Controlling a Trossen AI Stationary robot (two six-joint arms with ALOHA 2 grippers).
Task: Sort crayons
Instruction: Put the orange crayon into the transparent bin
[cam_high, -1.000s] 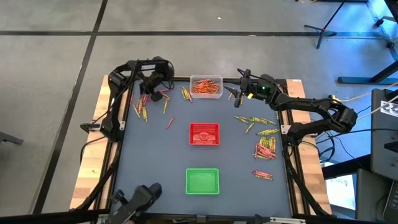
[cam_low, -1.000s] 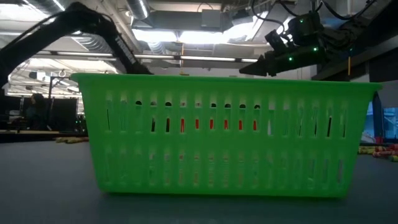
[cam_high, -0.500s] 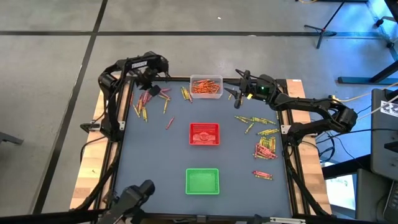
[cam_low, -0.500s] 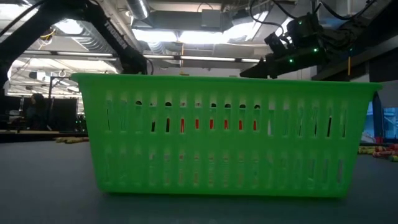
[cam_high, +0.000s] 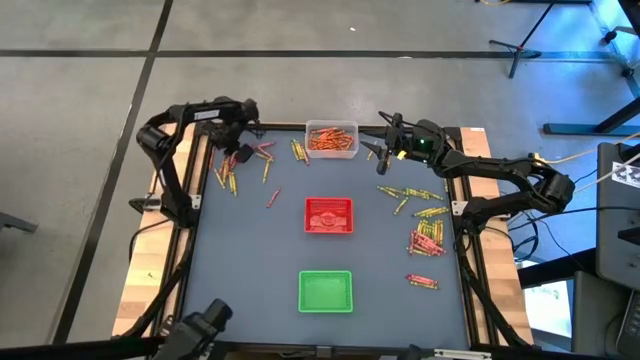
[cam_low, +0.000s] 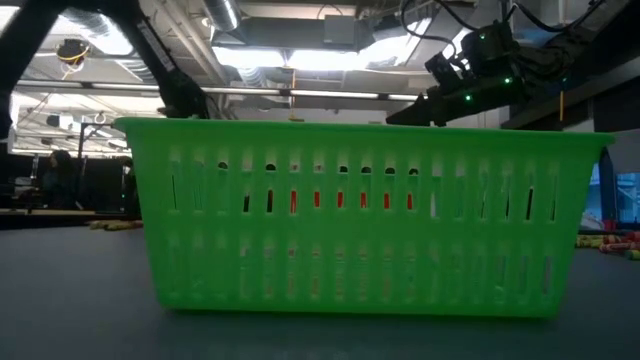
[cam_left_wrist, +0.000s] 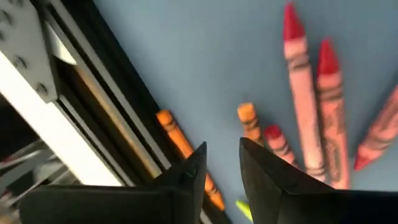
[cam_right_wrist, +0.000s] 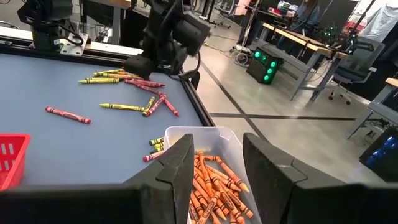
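A grey concrete floor crossed by dark lines is seen around the blue-grey bench (cam_high: 250, 250), which is framed by dark rails. Three trays are set in a row down its middle: a clear tray (cam_high: 331, 139) of orange crayons at the far edge, a red tray (cam_high: 328, 215) in the centre, a green tray (cam_high: 325, 291) nearest the camera of the low view.

The left arm is folded back over the far left corner, and the left tool (cam_high: 236, 143) is held low over a cluster of crayons (cam_high: 232, 168) lying just beside the rail. Its fingers (cam_left_wrist: 264, 171) are parted by a narrow gap, and nothing is gripped between them; red and orange crayons lie on the bench beyond them.

The right arm is stretched from the right edge toward the clear tray, and the right tool (cam_high: 383, 146) is held just beside that tray, above the bench. Its fingers (cam_right_wrist: 177, 168) are spread and empty. More crayons (cam_high: 428, 232) are scattered along the right side.
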